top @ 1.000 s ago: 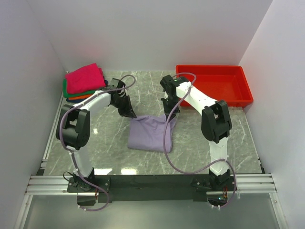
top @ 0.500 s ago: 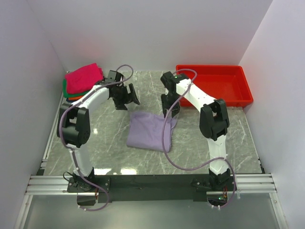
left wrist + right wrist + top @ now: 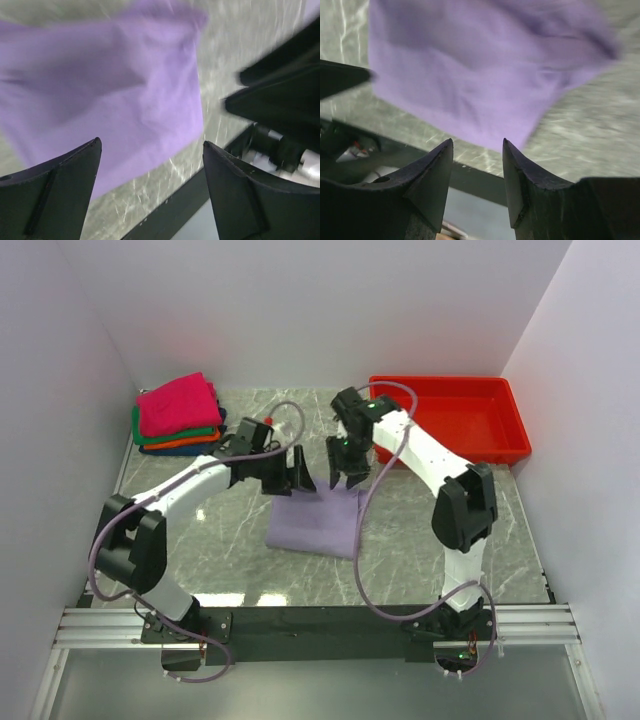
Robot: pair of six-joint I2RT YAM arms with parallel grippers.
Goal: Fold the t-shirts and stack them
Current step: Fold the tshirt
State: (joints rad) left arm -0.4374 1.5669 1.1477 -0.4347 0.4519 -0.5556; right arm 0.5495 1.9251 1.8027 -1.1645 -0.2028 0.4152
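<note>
Lilac shirt (image 3: 315, 522), lying folded on the middle of the table (image 3: 220, 540), left gripper (image 3: 300, 480) and right gripper (image 3: 345, 478) both spread apart and empty over its far edge; stack of folded shirts (image 3: 178, 416), pink uppermost, in the far-left corner.

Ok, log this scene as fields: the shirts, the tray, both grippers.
lavender t-shirt: folded, flat on the table centre
stack of folded t-shirts: far left corner, magenta on top
red tray: far right
left gripper: open, over the lavender shirt's far edge
right gripper: open, beside it over the same edge
</note>
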